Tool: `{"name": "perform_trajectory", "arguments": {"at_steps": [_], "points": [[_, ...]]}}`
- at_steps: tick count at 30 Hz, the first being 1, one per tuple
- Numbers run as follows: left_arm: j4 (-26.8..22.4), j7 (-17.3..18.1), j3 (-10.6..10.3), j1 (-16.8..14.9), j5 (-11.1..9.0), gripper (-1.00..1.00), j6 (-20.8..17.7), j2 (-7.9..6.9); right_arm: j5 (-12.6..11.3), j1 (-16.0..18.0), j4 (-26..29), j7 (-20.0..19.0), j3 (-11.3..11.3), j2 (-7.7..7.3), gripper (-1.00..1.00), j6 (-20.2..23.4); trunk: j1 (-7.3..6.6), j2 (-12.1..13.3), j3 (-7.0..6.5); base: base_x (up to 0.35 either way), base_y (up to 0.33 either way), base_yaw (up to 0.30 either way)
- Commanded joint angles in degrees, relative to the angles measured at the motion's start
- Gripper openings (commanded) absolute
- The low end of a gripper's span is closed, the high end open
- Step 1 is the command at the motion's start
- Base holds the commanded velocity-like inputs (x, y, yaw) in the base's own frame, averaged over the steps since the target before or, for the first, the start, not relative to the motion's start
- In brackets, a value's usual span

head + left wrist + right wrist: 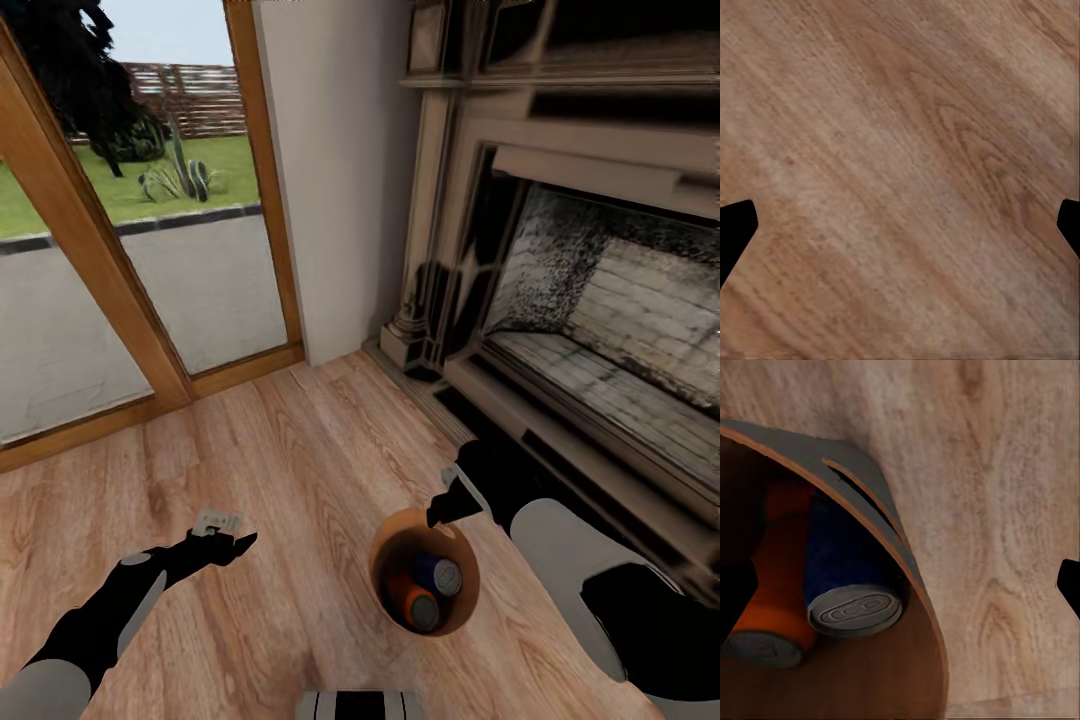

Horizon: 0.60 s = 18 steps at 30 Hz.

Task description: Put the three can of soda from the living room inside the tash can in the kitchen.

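The tash can (462,610), a small round bin with a copper-brown inside, stands on the living room's wood floor in front of the fireplace. Two cans of soda lie inside it: an orange one (412,603) and a dark blue one with a pale top (440,575). The right wrist view shows the blue can (851,577) beside the orange can (776,607) inside the bin. My right gripper (440,510) is open at the bin's far rim, the rim running between its fingers (900,592). Left of the bin, my left gripper (238,545) is open over bare floor (900,232).
A dark ornate fireplace (600,330) with a raised hearth runs along the right, close behind my right arm. A wood-framed glass door (150,280) to the garden is at the far left, with a white wall (340,180) between them. Plank floor (300,450) stretches ahead.
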<state>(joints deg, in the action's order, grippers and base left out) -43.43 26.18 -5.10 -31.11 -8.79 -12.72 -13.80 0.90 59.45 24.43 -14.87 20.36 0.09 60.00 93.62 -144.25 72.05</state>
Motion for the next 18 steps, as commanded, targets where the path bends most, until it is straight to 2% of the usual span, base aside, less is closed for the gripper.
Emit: {"name": "perform_trajectory", "arguments": {"at_steps": [1,13,18], "points": [[0.02,0.0,0.0,0.0,0.0,1.0,0.01,0.0,0.0,-0.01,0.11,0.0,0.01,0.0,1.0,0.0,0.0,0.0,0.0,-0.274,0.0,0.0],[0.09,0.01,0.0,0.0,0.0,1.0,0.07,0.0,0.31,-0.41,0.44,0.02,0.12,0.0,1.0,-0.14,0.0,0.0,0.0,-0.312,0.0,0.0],[0.1,0.0,0.01,0.0,0.0,1.0,0.07,0.0,0.47,-0.69,0.44,0.02,0.05,-0.15,1.0,-0.21,0.0,0.0,0.0,-0.145,0.0,0.0]]}}
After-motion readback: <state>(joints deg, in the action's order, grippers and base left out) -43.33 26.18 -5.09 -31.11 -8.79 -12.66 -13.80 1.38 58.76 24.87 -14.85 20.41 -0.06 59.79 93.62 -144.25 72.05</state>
